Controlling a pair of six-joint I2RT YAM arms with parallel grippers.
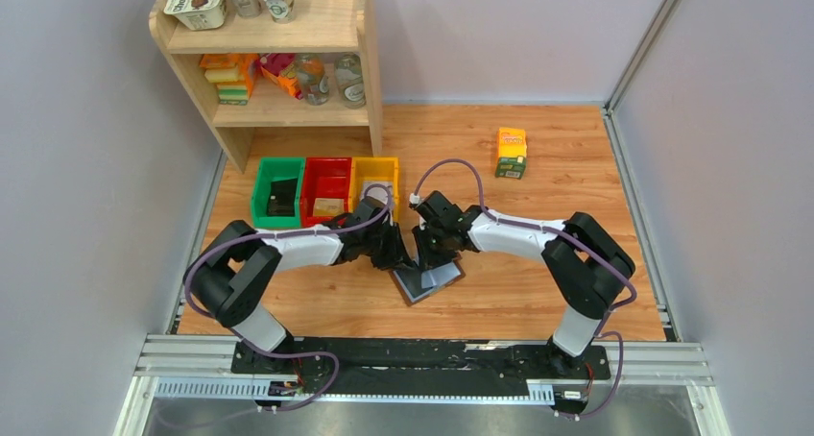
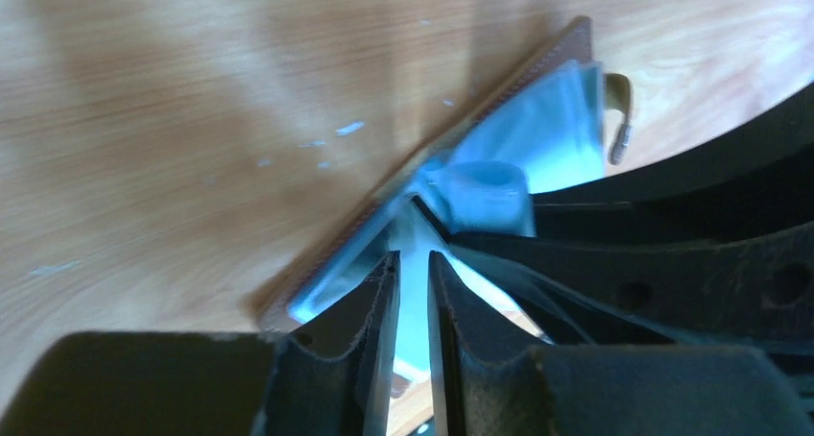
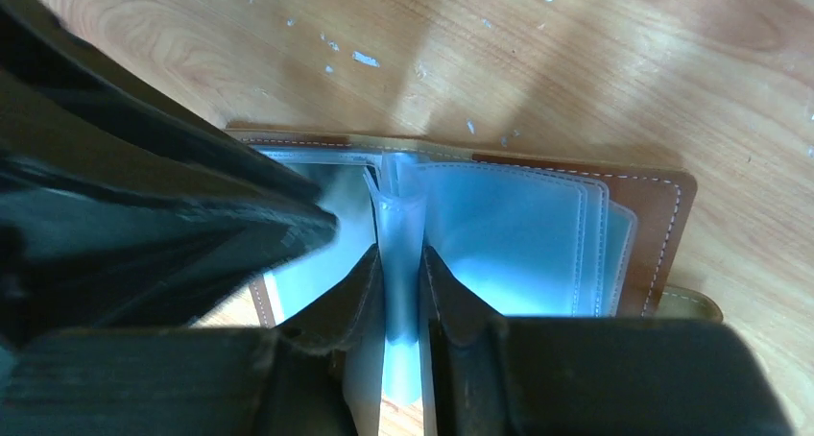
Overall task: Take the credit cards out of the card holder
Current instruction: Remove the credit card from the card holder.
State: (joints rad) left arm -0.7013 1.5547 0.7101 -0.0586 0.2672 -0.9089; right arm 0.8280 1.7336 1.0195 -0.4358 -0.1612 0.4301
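Observation:
The brown leather card holder (image 1: 429, 282) lies open on the wooden table between both grippers, its clasp tab (image 3: 691, 306) at one side. My right gripper (image 3: 401, 258) is shut on a few pale blue clear sleeves (image 3: 400, 205), which it holds upright at the spine. My left gripper (image 2: 413, 258) is right beside it over the other page, jaws a narrow slit apart. Blue sleeve (image 2: 538, 138) shows through the slit, and I cannot tell if anything is pinched. In the top view both grippers (image 1: 398, 256) (image 1: 434, 259) meet above the holder. The credit cards are hidden.
Green (image 1: 278, 191), red (image 1: 326, 188) and yellow (image 1: 376, 179) bins stand in a row just behind the left arm. An orange-green carton (image 1: 511, 153) stands at the back right. A wooden shelf (image 1: 278, 109) with jars and cups fills the back left corner.

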